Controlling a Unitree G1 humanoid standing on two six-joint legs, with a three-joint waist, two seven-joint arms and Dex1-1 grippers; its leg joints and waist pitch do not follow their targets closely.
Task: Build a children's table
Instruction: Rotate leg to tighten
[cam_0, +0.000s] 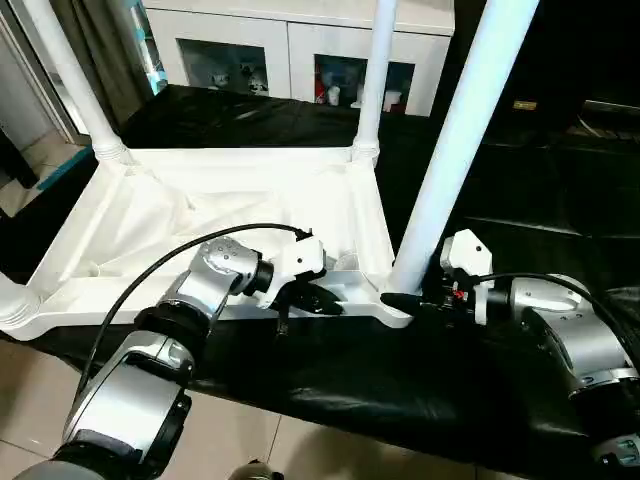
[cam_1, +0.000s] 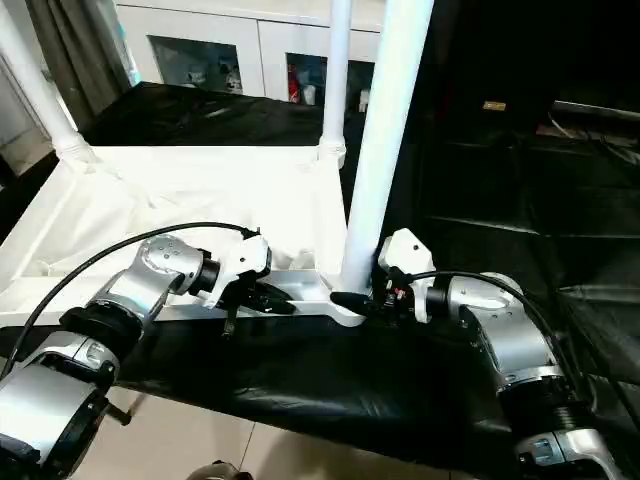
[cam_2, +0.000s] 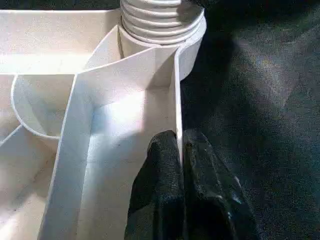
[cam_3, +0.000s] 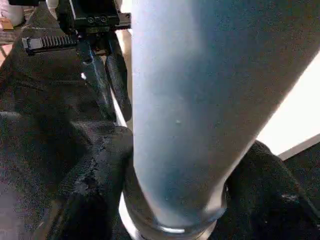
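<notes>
The small white plastic children's table top (cam_0: 210, 215) lies upside down, ribbed underside up, on the large black-sheeted table (cam_0: 430, 390), close to that table's near edge. Long white tube legs stand up from its corner sockets: one at the far left corner (cam_0: 70, 75), one at the far right corner (cam_0: 375, 75), and a thick-looking one at the near right corner (cam_0: 455, 150), leaning a little to the right. A rounded socket (cam_0: 15, 300) shows at the near left corner.

The left gripper (cam_2: 181, 165) is closed on the thin white rim wall of the top's near edge, one black finger (cam_2: 160, 190) on each side of it, just beside the near right socket with its ribbed leg end (cam_2: 160, 20).

The right gripper (cam_3: 175, 200) sits at the foot of the near right leg, its black fingers (cam_3: 95, 185) standing either side of the tube close against it; I cannot tell whether they press on it.

Behind the black table stands a white cabinet with glass doors (cam_0: 300, 50).
</notes>
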